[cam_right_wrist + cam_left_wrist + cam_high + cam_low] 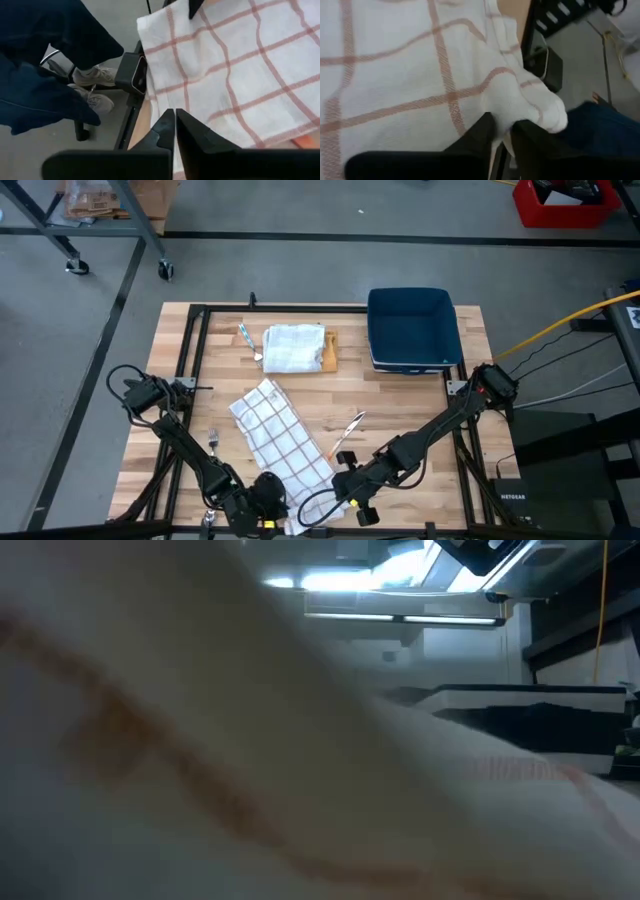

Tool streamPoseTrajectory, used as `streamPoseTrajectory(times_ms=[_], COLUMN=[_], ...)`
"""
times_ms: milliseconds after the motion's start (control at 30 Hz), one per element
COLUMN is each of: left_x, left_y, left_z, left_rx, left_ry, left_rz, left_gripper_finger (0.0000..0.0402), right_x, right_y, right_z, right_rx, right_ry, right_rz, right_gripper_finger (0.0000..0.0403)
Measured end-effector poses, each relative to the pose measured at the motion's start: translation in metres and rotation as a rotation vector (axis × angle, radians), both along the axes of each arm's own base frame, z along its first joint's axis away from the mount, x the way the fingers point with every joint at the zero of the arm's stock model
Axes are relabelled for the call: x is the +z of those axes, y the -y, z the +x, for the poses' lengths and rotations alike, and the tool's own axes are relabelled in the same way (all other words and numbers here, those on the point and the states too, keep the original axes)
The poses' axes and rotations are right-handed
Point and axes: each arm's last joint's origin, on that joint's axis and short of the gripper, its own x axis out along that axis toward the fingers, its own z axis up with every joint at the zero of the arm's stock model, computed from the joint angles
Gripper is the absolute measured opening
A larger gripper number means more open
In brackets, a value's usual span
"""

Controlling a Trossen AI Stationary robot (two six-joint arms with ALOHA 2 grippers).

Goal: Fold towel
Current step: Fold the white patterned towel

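Note:
A white towel with red-brown checks [283, 442] lies slantwise on the wooden table, its near end at the table's near edge. It fills the low view [250, 760], close in front of that camera. My left gripper [262, 498] [505, 137] is shut on the towel's near left corner. My right gripper [345, 488] [175, 127] is at the near right end of the same towel [235, 70], its fingers closed on nothing above it. My left gripper pinches a bunched corner of the towel [522, 107] between its two fingers; the cloth bulges out beyond the fingertips. The rest of the towel spreads out flat past the hold. My right gripper has nothing between its two fingers. The cloth beyond them lies spread and slack.
A folded white cloth on a wooden board [295, 347] and a blue bin [413, 328] stand at the far side. A fork [213, 442] lies left of the towel, another utensil [350, 425] right of it. A person's legs and shoes [85, 80] show beyond the near edge.

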Motion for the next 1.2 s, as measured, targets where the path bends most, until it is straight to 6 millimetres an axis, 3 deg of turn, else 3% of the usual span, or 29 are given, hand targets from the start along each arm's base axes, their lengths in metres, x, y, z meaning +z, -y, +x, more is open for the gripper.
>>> streamPoseTrajectory(times_ms=[200, 333, 433, 633, 800, 933, 1200], left_x=[-0.005, -0.012, -0.015, -0.009, 0.02, 0.036, 0.017], left_y=[0.002, -0.005, -0.009, -0.002, -0.007, -0.017, -0.038], left_z=[-0.005, -0.01, -0.011, -0.014, -0.015, -0.02, -0.026], left_rx=[-0.142, -0.059, 0.023, 0.018, -0.003, 0.025, 0.169], left_ry=[-0.092, -0.198, -0.243, -0.214, -0.141, -0.07, -0.234], left_rz=[0.02, 0.015, -0.009, -0.064, -0.09, 0.039, 0.188], left_gripper_finger=[0.0122, 0.0131, 0.0119, 0.0085, 0.0056, 0.0031, 0.0004], right_x=[-0.004, -0.013, -0.024, -0.043, -0.06, -0.072, -0.076], right_y=[0.0, -0.001, -0.002, -0.005, -0.006, -0.007, -0.01], right_z=[-0.001, 0.002, 0.004, 0.007, 0.011, 0.012, 0.016], right_rx=[0.0, -0.01, -0.011, -0.008, -0.017, -0.02, -0.022], right_ry=[-0.022, -0.034, -0.06, -0.1, -0.124, -0.144, -0.12], right_rz=[-0.016, -0.039, -0.059, -0.086, -0.117, -0.136, -0.12], right_gripper_finger=[0.0088, 0.0122, 0.0131, 0.0128, 0.0127, 0.0127, 0.0127])
